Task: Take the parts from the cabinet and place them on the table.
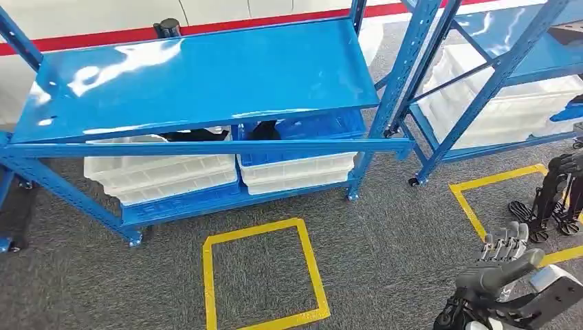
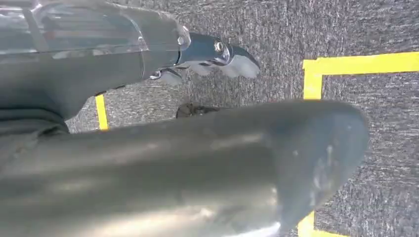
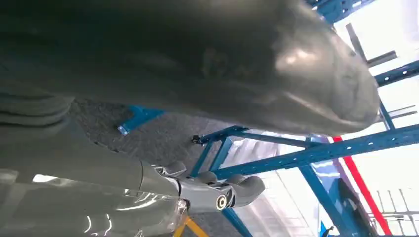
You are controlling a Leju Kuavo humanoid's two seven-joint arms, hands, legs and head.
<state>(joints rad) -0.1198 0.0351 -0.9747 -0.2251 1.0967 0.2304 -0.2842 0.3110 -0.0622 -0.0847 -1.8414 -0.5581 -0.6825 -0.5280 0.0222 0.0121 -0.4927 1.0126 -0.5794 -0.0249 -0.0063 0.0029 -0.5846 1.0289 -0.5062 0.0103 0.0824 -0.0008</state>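
Note:
The blue cabinet [image 1: 199, 75] stands ahead on the grey carpet. Under its bare top shelf, the lower shelf carries white bins [image 1: 165, 175] and a blue bin [image 1: 320, 127]. Dark parts [image 1: 265, 129] lie in the bins, mostly hidden by the front rail. My right hand [image 1: 505, 247] hangs low at the right, short of the cabinet, fingers apart and holding nothing. In the right wrist view its fingers [image 3: 225, 190] point toward a blue frame. My left hand [image 2: 207, 148] hangs over the carpet with its fingers [image 2: 217, 54] spread and nothing in them.
A second blue rack [image 1: 481, 82] with white bins stands at the right, on castors. A yellow tape square [image 1: 261, 275] marks the carpet in front of the cabinet, and another [image 1: 481, 199] lies at the right. A dark stand-like object [image 1: 557, 199] sits at the right edge.

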